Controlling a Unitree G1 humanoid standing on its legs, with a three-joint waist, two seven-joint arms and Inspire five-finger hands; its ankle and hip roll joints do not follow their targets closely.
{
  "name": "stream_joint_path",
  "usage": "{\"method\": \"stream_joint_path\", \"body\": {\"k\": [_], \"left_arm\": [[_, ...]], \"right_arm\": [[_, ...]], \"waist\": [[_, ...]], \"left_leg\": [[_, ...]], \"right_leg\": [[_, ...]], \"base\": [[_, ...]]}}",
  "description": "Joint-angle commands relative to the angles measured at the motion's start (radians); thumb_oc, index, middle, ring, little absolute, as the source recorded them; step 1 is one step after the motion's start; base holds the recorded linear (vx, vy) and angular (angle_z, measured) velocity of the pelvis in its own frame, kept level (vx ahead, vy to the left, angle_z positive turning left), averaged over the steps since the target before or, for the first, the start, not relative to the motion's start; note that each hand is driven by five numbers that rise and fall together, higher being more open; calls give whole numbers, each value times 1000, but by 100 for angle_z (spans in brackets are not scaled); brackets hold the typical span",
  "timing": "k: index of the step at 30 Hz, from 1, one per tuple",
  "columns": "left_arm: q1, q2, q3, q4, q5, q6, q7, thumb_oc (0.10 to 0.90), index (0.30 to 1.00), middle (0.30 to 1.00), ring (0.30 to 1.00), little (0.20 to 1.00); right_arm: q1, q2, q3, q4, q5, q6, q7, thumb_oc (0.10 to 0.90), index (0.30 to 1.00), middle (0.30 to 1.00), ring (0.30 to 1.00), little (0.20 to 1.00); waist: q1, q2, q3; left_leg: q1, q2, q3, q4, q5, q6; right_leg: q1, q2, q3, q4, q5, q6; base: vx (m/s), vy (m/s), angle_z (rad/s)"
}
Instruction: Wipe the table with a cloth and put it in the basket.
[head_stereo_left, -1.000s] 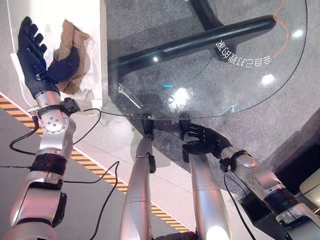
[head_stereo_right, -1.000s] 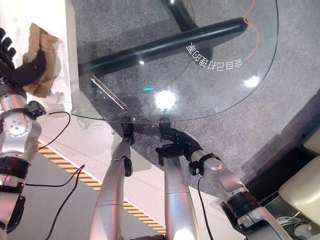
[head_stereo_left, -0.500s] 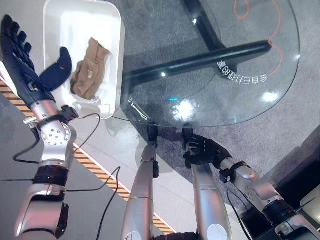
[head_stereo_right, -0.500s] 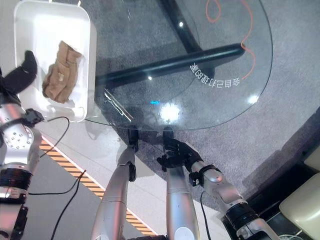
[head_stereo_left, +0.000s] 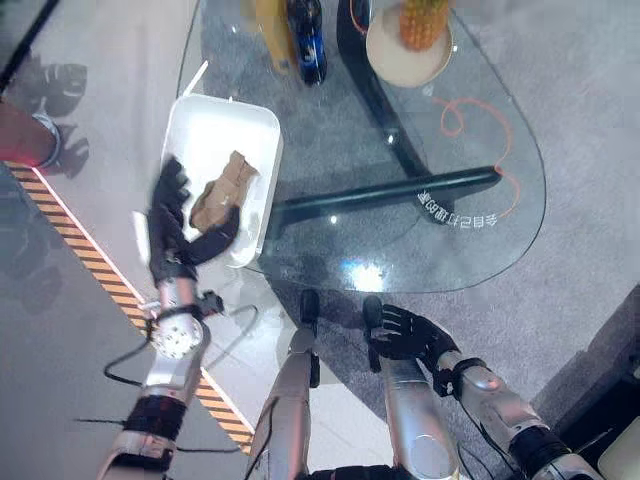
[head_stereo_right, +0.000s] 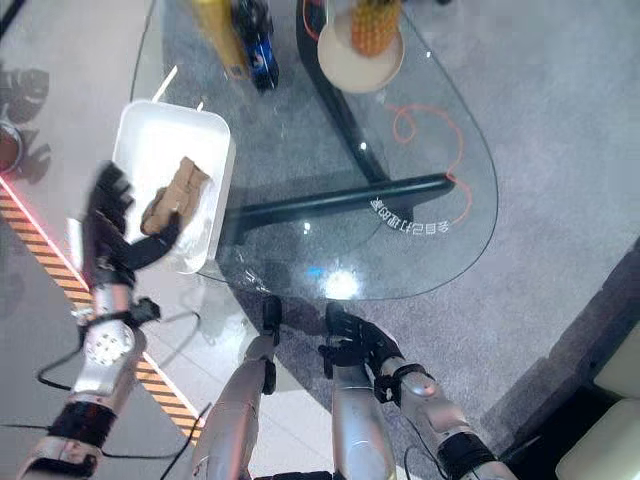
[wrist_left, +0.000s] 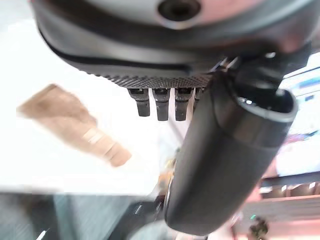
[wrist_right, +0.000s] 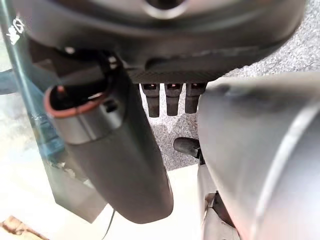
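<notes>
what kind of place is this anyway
Probably a robot test or demo space, not a home: a glass table on grey carpet, striped hazard tape on the floor, and a white basket holding a brown cloth, with the left hand open beside it.

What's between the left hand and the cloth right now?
Nothing visible. The brown cloth already lies inside the white basket, and the open left hand hovers at the basket's near edge, clear of it.

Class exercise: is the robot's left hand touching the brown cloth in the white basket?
Apart. The left wrist view shows the left hand open, with bare basket floor between it and the cloth.
</notes>
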Motion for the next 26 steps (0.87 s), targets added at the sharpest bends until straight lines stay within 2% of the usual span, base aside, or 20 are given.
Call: {"method": "stream_joint_path", "body": {"k": [1,5,6,7,8,13,14,18,19,26], "left_arm": [[18,25,17,17,-51,-47,-79,800,900,900,900,900],[74,5,-43,98,-72,8,-150,800,900,900,900,900],[100,-19,-55,159,-123,65,-217,800,900,900,900,900],[113,-35,-65,210,-105,83,-238,800,900,900,900,900],[116,-39,-68,223,-99,90,-240,800,900,900,900,900],[140,-94,-87,422,-31,215,-303,800,900,900,900,900],[138,-110,-85,499,-23,218,-302,800,900,900,900,900],[137,-155,-61,698,-32,333,-330,800,900,900,900,900],[136,-166,-61,758,-17,346,-341,800,900,900,900,900],[137,-185,-47,846,4,392,-379,800,900,900,900,900]], "right_arm": [[62,37,-24,34,-6,-12,-10,800,900,900,900,900],[73,68,-55,145,19,-13,-22,800,900,900,900,900],[79,83,-68,212,22,-18,-16,800,900,900,900,900],[82,90,-75,259,17,-19,-10,800,900,900,900,900],[83,91,-77,269,15,-18,-9,800,900,900,900,900],[93,124,-96,409,-6,3,12,800,900,900,900,900],[96,134,-104,448,-4,11,26,800,900,900,900,900],[114,174,-131,587,-11,8,44,800,900,900,900,900],[116,187,-141,628,-19,13,50,800,900,900,900,900],[117,208,-164,721,-45,41,65,800,900,900,900,900]], "waist": [[18,-19,-74],[26,-18,-124],[29,-18,-158],[29,-19,-180],[30,-20,-185],[30,-30,-271],[28,-33,-294],[24,-45,-363],[20,-47,-385],[14,-51,-436]], "left_leg": [[49,-75,-31,21,-76,2],[108,-61,-26,-18,-79,5],[147,-52,-19,-41,-84,7],[170,-47,-15,-52,-88,8],[177,-46,-14,-55,-89,8],[260,-32,3,-93,-101,13],[280,-27,12,-98,-105,15],[340,-13,42,-108,-127,22],[361,-9,54,-112,-134,25],[437,4,87,-157,-151,31]], "right_leg": [[81,63,90,-130,68,13],[151,57,73,-166,63,13],[196,55,66,-197,64,15],[223,55,60,-214,62,17],[231,54,59,-218,62,17],[322,52,39,-273,59,22],[343,50,31,-281,58,24],[403,43,11,-304,51,28],[421,39,2,-312,51,29],[486,28,-26,-356,52,40]], "base": [[-81,-96,6],[-26,-52,-3],[34,-30,-4],[37,-27,-5],[38,-17,-5],[73,-18,-11],[121,-24,-17],[124,-33,-19],[125,-37,-6],[75,-23,-6]]}}
